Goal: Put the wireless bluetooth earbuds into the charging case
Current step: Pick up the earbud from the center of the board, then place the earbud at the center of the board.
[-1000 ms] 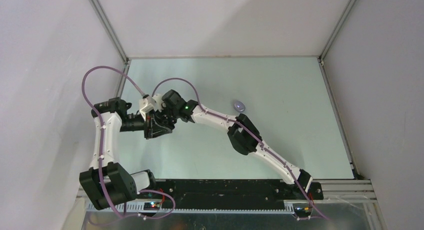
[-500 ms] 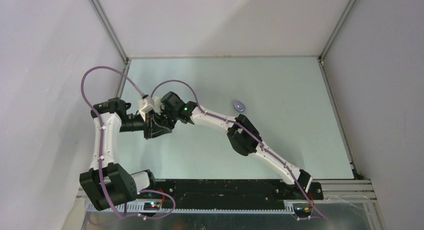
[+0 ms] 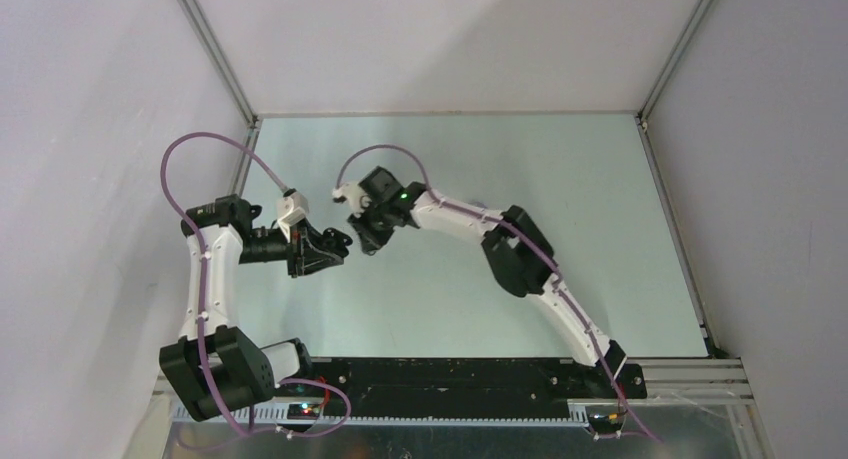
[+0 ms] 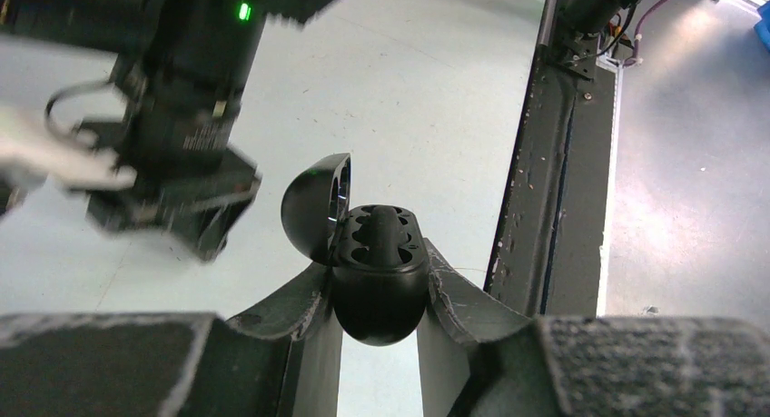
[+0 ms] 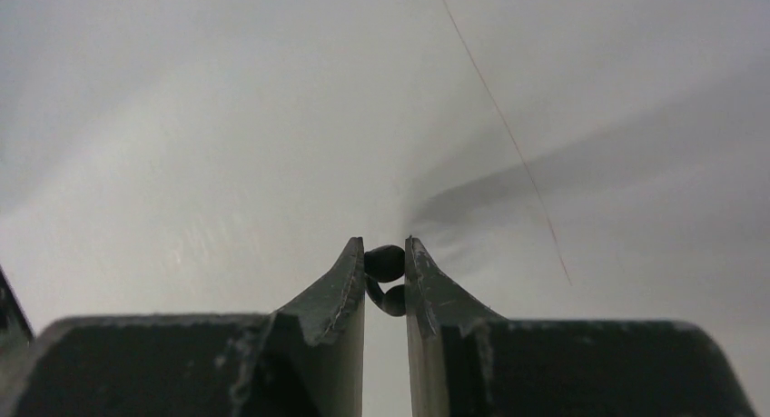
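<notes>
Between the nearly closed fingers of the right gripper (image 5: pixel 384 250) sits a tiny glossy black earbud (image 5: pixel 385 263), pinched at the very tips. It looks light, hard and slippery. I judge that a gentle hold across its rounded body is best, because a strong squeeze may shoot it out. Near this gripper, the left gripper (image 4: pixel 379 273) is clamped on the sides of a rounded black plastic charging case (image 4: pixel 380 308). Its hinged lid (image 4: pixel 318 203) stands open, so the sockets are free to reach.
</notes>
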